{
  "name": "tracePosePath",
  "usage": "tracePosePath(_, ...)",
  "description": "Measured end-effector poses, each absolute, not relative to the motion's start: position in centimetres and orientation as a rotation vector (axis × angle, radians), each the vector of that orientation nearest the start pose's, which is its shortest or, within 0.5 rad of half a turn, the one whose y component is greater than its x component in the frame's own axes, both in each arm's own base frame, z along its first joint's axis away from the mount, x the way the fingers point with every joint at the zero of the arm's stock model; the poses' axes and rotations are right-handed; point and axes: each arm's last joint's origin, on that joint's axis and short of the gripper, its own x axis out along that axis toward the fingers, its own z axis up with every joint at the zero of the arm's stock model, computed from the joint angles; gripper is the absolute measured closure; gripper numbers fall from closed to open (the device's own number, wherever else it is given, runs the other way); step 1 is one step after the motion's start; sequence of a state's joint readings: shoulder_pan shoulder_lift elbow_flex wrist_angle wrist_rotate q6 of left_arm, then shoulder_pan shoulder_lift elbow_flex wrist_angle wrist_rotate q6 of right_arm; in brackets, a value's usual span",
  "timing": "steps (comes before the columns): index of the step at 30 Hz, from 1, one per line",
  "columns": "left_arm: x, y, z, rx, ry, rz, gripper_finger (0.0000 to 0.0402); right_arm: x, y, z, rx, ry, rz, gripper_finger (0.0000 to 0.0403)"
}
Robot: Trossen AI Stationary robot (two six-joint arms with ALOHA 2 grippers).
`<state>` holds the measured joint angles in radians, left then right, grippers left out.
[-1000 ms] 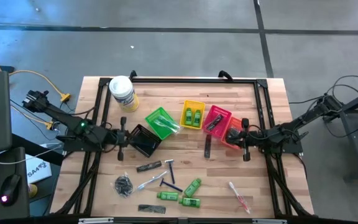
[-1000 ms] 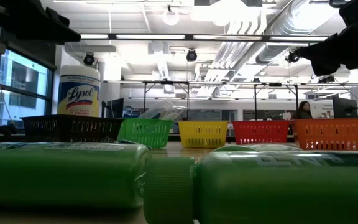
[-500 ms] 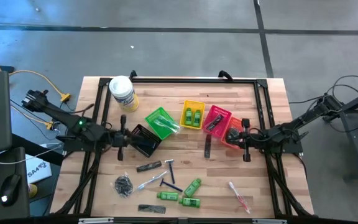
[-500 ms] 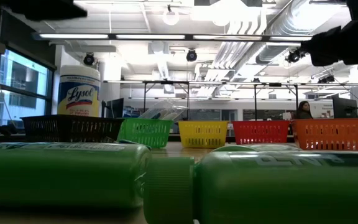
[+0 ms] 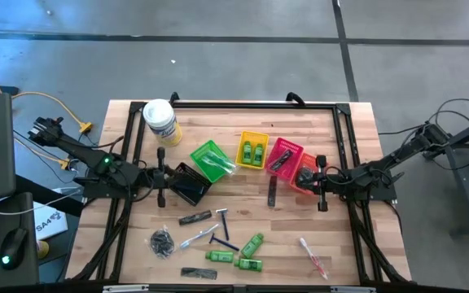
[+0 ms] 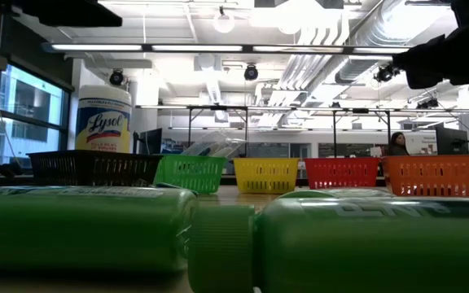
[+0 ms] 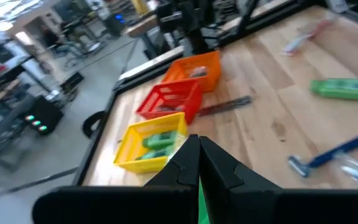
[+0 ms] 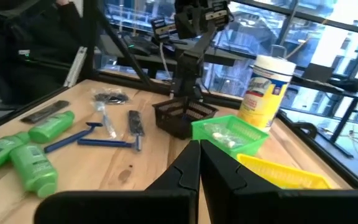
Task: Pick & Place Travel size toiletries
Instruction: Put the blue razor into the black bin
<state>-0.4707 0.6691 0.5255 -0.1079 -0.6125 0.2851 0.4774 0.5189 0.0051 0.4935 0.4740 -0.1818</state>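
The toiletries lie loose on the near half of the wooden table: green mini bottles [image 5: 236, 255] [image 8: 36, 165], blue-handled razors [image 5: 223, 232] [image 7: 328, 155], a wrapped toothbrush [image 5: 314, 255], black combs [image 5: 195, 217], and a dark mesh bundle [image 5: 163, 242]. One more comb [image 5: 273, 191] lies near the baskets. Two bottles [image 6: 80, 228] fill the low view's foreground. My left gripper [image 5: 161, 175] [image 7: 199, 155] hovers shut beside the black basket [image 5: 189, 184]. My right gripper [image 5: 322, 185] [image 8: 199, 155] hovers shut by the orange basket [image 5: 306, 173]. Neither holds anything.
Green [image 5: 212, 160], yellow [image 5: 253, 150] and red [image 5: 284, 156] baskets stand in a row across the table's middle; the yellow one holds two green bottles. A white-lidded wipes tub [image 5: 161, 120] stands at the far left corner. A black frame [image 5: 243, 104] borders the table.
In the low view both arms have lifted a little. The toiletries and baskets have stayed in place.
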Motion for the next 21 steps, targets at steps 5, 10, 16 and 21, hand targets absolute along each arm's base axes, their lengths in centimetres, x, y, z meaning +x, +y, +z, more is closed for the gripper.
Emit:
tracePosePath(5,14.4,-5.4,26.9,0.404,0.234,0.116,0.0402,11.9,4.6,16.3,-0.176,0.029,-0.016,0.0399)
tracePosePath(10,14.3,-5.4,26.8,0.418,0.247,0.113,0.0402,12.1,4.5,16.1,-0.189,0.046,-0.031,0.0399)
tracePosePath(16,14.4,-5.5,26.4,0.417,0.277,0.112,0.0402,12.3,4.1,16.0,-0.188,0.064,-0.062,0.0399)
tracePosePath(21,15.0,-5.7,25.8,0.434,0.316,0.106,0.0402,12.5,3.9,15.8,-0.175,0.081,-0.053,0.0399)
